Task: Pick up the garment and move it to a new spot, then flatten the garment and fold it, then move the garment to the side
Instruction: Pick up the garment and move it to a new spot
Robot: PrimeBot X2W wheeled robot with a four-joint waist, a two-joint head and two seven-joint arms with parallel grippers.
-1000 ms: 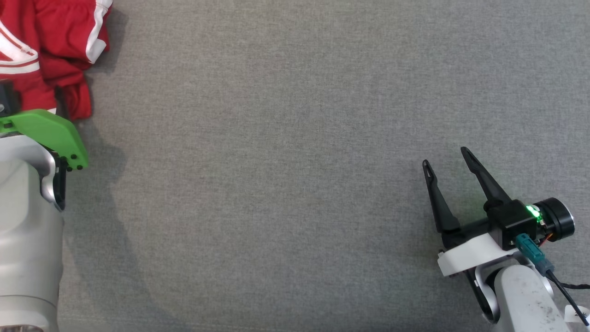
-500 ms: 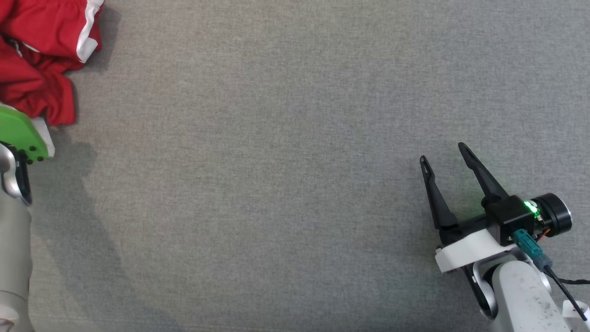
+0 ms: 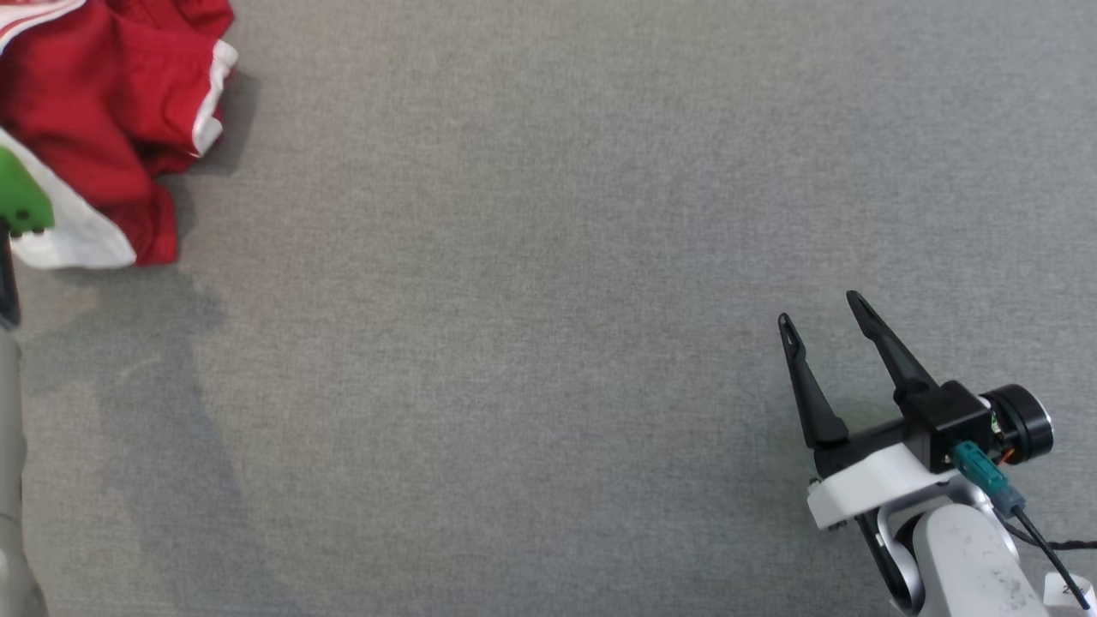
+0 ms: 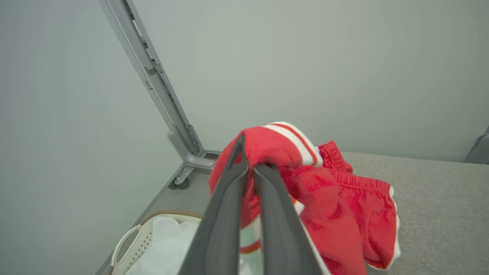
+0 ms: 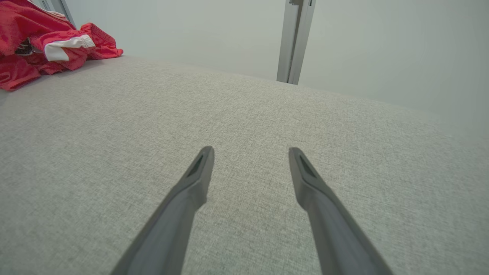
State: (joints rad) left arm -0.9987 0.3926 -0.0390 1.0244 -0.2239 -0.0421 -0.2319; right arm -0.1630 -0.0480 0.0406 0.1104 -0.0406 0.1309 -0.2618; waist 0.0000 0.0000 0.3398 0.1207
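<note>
Where the table (image 3: 548,343) reaches its far left corner, the garment (image 3: 103,111) is seen, a crumpled heap of red cloth with white bands. In the left wrist view a fold of it is pinched by the left gripper (image 4: 250,160), whose fingers are pressed together on the cloth; a white band with a red stripe is draped over their tips, and the rest of the cloth is trailed from them towards the table's grey surface. The heap is not lifted clear of the table. Beyond the table's left edge, lower down, a white basket (image 4: 130,244) with a handle is shown, with pale cloth inside, and a grey metal post (image 4: 153,76) is seen slanting up the pale wall (image 4: 324,57) past the table's far corner. At the table's left edge a green part (image 3: 17,193) of the left arm is laid over the garment's white hem. Over the table's near right part the right gripper (image 3: 820,308) is held with its fingers spread wide, pointed across the grey surface and well apart from the garment
</note>
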